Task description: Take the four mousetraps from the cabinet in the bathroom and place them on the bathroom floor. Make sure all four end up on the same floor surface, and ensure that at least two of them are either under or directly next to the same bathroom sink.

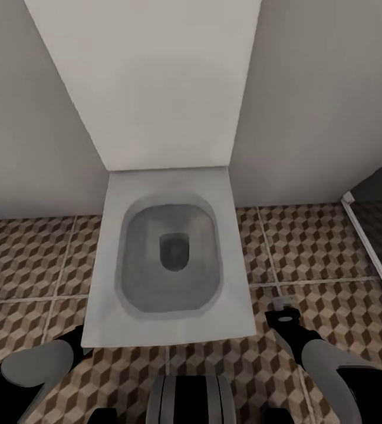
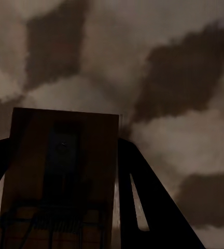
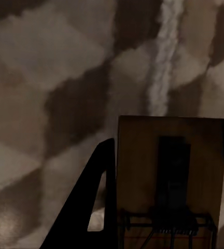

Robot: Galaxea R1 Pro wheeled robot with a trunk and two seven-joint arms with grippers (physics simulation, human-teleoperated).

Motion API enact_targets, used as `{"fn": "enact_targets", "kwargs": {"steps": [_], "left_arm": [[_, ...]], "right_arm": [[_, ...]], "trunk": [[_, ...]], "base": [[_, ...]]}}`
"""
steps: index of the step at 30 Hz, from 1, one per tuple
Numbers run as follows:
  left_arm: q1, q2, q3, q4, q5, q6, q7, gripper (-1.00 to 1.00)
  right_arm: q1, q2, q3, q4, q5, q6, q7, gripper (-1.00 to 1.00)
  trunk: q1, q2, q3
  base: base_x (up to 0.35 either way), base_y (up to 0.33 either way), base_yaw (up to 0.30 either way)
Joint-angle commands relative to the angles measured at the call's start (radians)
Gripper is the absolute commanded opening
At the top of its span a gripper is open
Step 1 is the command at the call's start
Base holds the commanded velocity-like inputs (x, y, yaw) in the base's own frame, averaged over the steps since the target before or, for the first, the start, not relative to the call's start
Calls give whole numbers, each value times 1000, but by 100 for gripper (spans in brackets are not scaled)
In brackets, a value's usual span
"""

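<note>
Mousetrap wedged between the dark fingers of the left pincer, brown slab flat, wire parts near the pincer base, cube-patterned bathroom floor blurred beyond. Second mousetrap likewise clamped in the right pincer, pale grout line past its far edge. From the head camera: white toilet with lid raised straight ahead, both arms low at either side.

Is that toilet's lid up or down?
Up. The toilet has its tall white lid raised against the wall, and the grey bowl is open to the head view, with patterned floor tiles on both sides.
</note>
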Motion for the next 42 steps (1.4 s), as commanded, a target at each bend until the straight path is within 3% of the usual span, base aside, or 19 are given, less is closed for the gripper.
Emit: {"fn": "enact_targets", "kwargs": {"steps": [1, 19, 32, 42], "left_arm": [[-1, 1, -9, -2, 5, 2, 2, -100], [-1, 2, -9, 0, 5, 1, 2, -100], [-1, -1, -9, 6, 5, -2, 1, -100], [-1, 9, -7, 14, 5, -2, 1, -100]], "right_arm": [[-1, 0, 1, 0, 6, 3, -1, -100], [-1, 2, 0, -7, 6, 3, -1, -100], [-2, 4, 3, -25, 7, -1, -1, -100], [-4, 25, 4, -32, 13, 0, -1, -100]], "trunk": [[0, 0, -2], [0, 0, -27], [0, 0, -29], [0, 0, -29]], "base": [[0, 0, -168], [0, 0, -164], [0, 0, -16], [0, 0, 0]]}}
